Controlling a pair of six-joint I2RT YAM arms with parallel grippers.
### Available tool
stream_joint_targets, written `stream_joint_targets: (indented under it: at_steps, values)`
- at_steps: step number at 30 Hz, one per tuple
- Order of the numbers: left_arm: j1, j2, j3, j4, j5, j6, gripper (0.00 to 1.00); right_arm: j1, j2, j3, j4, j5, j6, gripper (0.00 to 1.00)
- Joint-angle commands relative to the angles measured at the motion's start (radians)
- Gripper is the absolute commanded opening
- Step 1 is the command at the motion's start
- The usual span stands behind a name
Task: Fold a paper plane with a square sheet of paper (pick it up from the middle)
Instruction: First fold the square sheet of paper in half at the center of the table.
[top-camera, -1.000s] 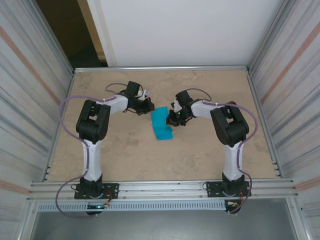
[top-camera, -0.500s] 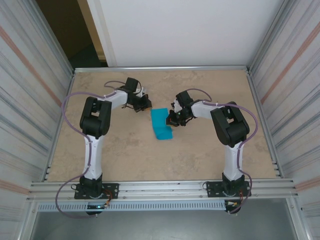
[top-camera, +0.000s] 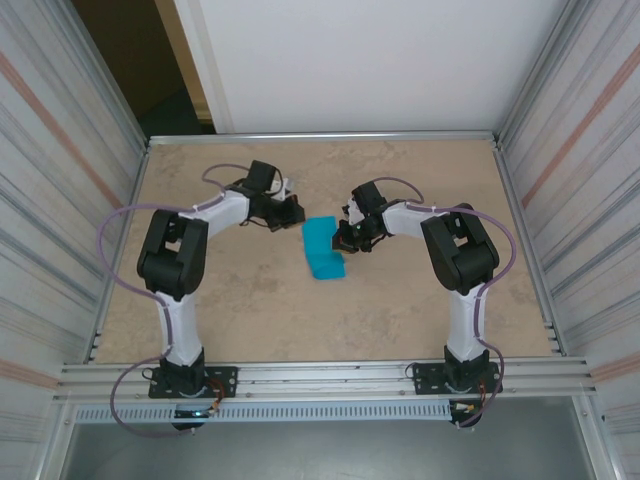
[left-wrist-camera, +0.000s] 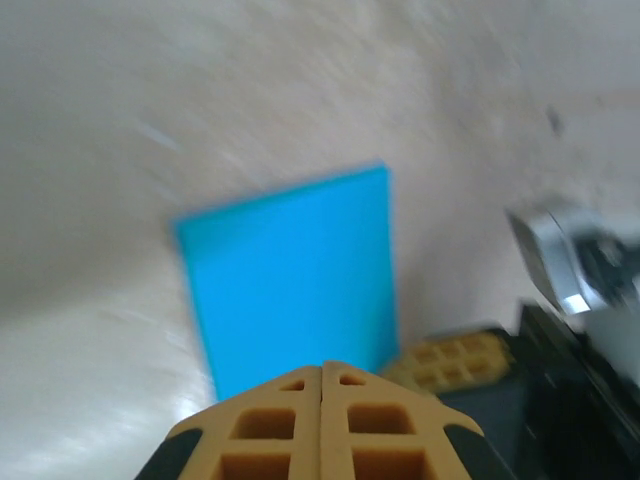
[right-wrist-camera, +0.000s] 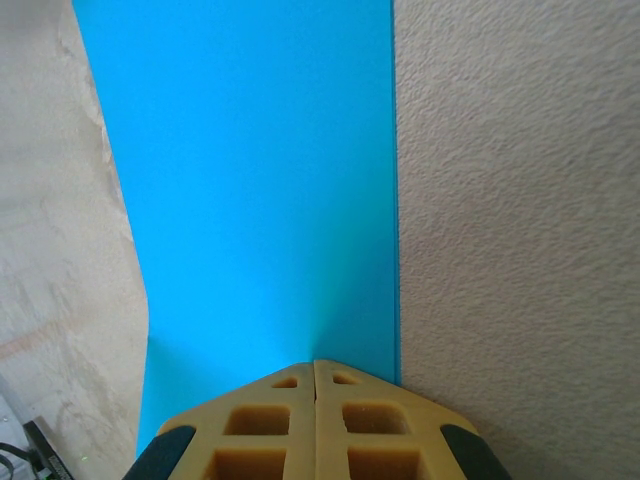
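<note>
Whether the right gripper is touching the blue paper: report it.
Cannot tell. In the right wrist view the shut right gripper overlaps the sheet of paper near its edge, but whether the tips rest on it or hover just above is hidden.

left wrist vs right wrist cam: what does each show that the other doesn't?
Left wrist: the blue paper with two far corners in frame, and the right gripper beside its near corner. Right wrist: a close view of one straight paper edge against the table. Both: the blue paper ahead of the camera's own shut gripper, left gripper or right.
</note>
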Motion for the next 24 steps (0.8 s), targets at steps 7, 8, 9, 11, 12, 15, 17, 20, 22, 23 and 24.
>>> stream_joint_targets:
  at_steps: [7, 8, 9, 11, 12, 15, 17, 20, 22, 23, 24]
  values:
    - [-0.085, -0.029, -0.168, 0.04, 0.102, -0.015, 0.0, 0.006, 0.139, -0.104, -0.235, 0.241, 0.019, 0.0]
    - [-0.085, -0.026, -0.178, 0.039, 0.102, -0.011, 0.0, 0.006, 0.138, -0.106, -0.234, 0.241, 0.02, 0.0]
    - [-0.085, -0.023, -0.182, 0.04, 0.102, -0.007, 0.0, 0.007, 0.139, -0.106, -0.233, 0.241, 0.021, 0.0]
    - [-0.085, -0.013, -0.184, 0.033, 0.103, 0.009, 0.0, 0.007, 0.141, -0.105, -0.232, 0.244, 0.022, 0.0]
    - [-0.082, -0.009, -0.185, 0.031, 0.1, 0.017, 0.0, 0.007, 0.145, -0.105, -0.233, 0.245, 0.022, 0.0]
    - [-0.062, 0.002, -0.215, 0.026, 0.09, 0.033, 0.0, 0.006, 0.145, -0.105, -0.234, 0.253, 0.022, 0.0]
    - [-0.036, -0.002, -0.261, 0.034, 0.084, 0.039, 0.0, 0.002, 0.142, -0.112, -0.233, 0.259, 0.023, 0.0]
    - [0.012, -0.018, -0.319, 0.035, 0.081, 0.05, 0.0, 0.0, 0.14, -0.121, -0.23, 0.264, 0.025, 0.0]
    - [0.041, -0.047, -0.345, 0.029, 0.073, 0.055, 0.0, -0.001, 0.139, -0.122, -0.23, 0.265, 0.025, 0.0]
    - [0.05, -0.071, -0.352, 0.024, 0.072, 0.055, 0.0, 0.0, 0.137, -0.122, -0.23, 0.263, 0.025, 0.0]
    - [0.056, -0.092, -0.356, 0.019, 0.071, 0.058, 0.0, -0.001, 0.135, -0.123, -0.229, 0.263, 0.026, 0.0]
